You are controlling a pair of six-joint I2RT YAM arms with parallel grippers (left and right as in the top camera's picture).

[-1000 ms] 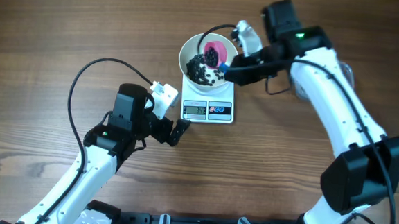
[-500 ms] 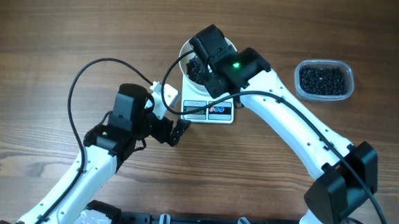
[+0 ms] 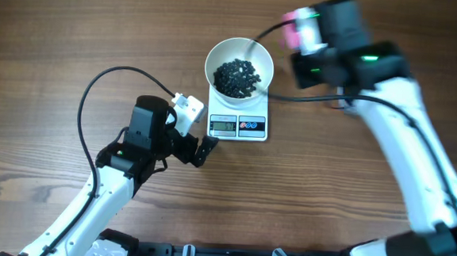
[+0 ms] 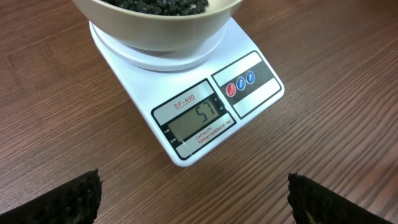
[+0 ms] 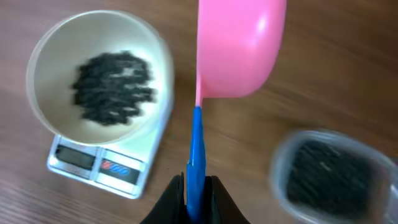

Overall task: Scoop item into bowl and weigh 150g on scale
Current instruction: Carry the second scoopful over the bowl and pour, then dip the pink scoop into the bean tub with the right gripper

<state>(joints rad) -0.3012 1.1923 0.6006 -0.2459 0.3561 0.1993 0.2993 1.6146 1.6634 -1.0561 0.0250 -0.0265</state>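
Observation:
The white bowl [image 3: 217,56] stands on the white scale [image 3: 253,114] and holds a heap of black beans, the item [image 3: 237,77]. My left gripper [image 3: 206,150] rests low, just in front of the scale's left corner. Its dark fingers [image 4: 68,199] stand wide apart with only table between them, and the scale's display [image 4: 194,122] is lit. My right gripper [image 5: 196,190] is shut on the blue handle [image 5: 196,140] of a pink scoop [image 5: 239,43]. The scoop hangs to the right of the bowl [image 5: 46,53], and no beans show in it.
A clear plastic tub [image 5: 329,174] of more black beans sits right of the scale; in the overhead view the blurred right arm [image 3: 389,98] covers it. The left arm [image 3: 114,177] and its cable lie over the table's lower left.
The right arm has swung from above the bowl to the upper right, carrying the pink scoop and uncovering the bowl. The left arm has not moved.

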